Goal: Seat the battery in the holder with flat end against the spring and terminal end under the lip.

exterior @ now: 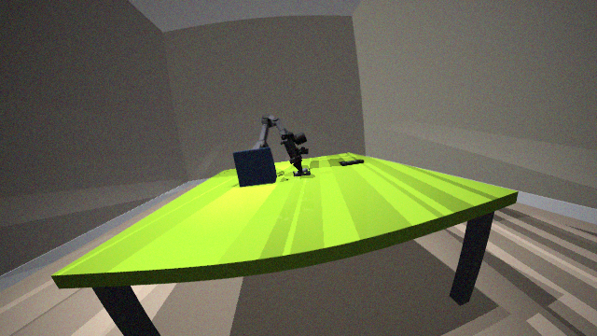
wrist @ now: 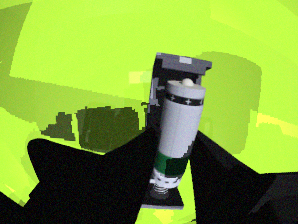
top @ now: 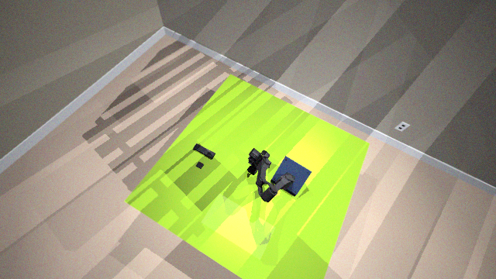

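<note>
The battery [wrist: 181,122], pale with a dark plus-marked band and a green band, is between my fingers in the wrist view. My gripper [top: 249,175] [exterior: 299,172] [wrist: 176,132] is shut on it, low at the table. The grey holder [wrist: 172,62] lies under and around the battery. The terminal end looks raised and stands short of the lip, not under it. The spring [wrist: 160,189] shows just beyond the flat end. The battery overlaps the holder's right side, and whether it touches the holder floor is hidden. The top and exterior views are too small to show the fit.
A blue block-like panel [top: 297,172] [exterior: 255,167] stands beside the arm. A dark bar [top: 204,151] [exterior: 352,162] lies farther off on the green table [top: 271,112] [exterior: 187,224], with a small dark piece [top: 200,165] near it. Striped shadows cross the table.
</note>
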`<action>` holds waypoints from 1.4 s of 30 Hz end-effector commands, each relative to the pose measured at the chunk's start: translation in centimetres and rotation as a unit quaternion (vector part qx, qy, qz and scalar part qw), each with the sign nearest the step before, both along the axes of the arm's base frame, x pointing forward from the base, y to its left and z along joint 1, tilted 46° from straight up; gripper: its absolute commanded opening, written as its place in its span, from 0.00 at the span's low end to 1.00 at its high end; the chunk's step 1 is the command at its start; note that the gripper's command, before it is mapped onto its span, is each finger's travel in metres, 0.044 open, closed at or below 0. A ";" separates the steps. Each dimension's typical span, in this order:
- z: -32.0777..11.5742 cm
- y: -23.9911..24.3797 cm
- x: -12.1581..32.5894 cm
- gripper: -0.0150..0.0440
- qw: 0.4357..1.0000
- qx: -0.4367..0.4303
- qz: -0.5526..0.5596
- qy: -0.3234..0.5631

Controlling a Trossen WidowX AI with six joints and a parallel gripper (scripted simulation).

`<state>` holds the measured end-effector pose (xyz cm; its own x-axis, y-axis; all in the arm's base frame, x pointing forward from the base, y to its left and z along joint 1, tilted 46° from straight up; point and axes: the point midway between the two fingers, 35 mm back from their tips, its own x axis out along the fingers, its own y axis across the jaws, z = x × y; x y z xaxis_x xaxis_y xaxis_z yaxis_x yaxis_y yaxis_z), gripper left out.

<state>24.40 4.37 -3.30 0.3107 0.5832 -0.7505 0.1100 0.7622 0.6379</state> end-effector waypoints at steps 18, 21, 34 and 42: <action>-0.5 0.3 -0.2 0.38 0.998 0.002 0.047 0.052; -0.4 0.4 -0.2 0.38 0.997 0.003 0.053 0.058; -0.3 0.6 0.0 0.38 0.993 0.005 0.080 0.083; -0.2 0.6 0.2 0.38 0.991 0.005 0.093 0.096</action>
